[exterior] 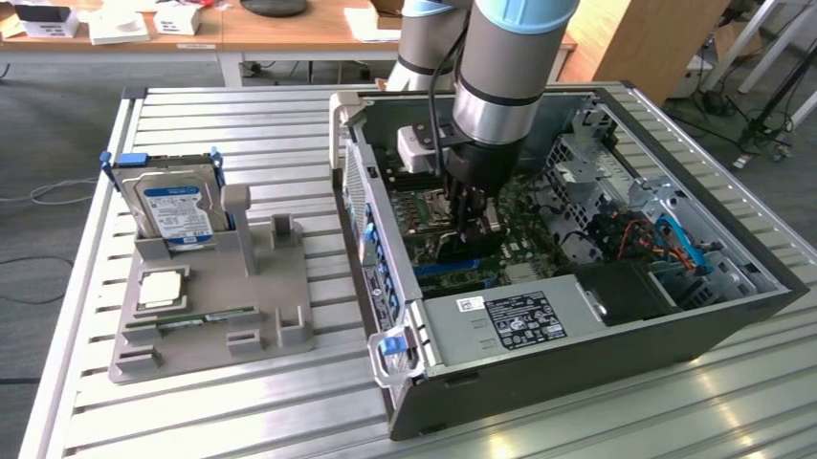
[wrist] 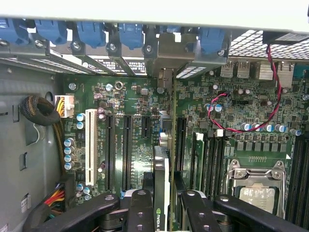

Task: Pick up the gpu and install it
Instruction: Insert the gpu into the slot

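Black tool [exterior: 470, 222] stood clamped on the gpu [wrist: 162, 166] at mid-frame, deep inside the open computer case [exterior: 715, 316], card held edge-on over the motherboard [wrist: 130, 101] slots, so the pick-up looked done and the seating seemingly unfinished.

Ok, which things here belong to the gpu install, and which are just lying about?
In the job: the gpu, gripped edge-on in the hand; the open computer case; its motherboard.
Lying about: hard drive, processor chip and memory stick, all on the grey holder beside the case.
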`<state>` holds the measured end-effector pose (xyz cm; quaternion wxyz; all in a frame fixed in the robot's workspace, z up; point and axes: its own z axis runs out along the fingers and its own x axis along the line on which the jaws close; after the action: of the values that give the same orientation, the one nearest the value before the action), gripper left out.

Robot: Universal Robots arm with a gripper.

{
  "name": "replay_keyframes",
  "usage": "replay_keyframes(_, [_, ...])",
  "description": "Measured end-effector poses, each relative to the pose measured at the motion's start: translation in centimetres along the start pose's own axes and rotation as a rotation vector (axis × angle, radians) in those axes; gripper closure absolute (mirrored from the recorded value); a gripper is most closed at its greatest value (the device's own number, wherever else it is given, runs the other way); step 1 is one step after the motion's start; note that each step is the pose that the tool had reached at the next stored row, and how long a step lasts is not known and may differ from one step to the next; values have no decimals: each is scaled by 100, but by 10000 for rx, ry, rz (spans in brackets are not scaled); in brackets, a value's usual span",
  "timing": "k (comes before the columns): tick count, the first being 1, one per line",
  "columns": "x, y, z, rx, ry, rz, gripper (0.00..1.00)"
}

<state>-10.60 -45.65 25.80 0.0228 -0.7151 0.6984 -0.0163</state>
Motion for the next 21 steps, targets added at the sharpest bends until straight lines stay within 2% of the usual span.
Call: replay_keyframes(21, [0,1,12,0,1,0,73])
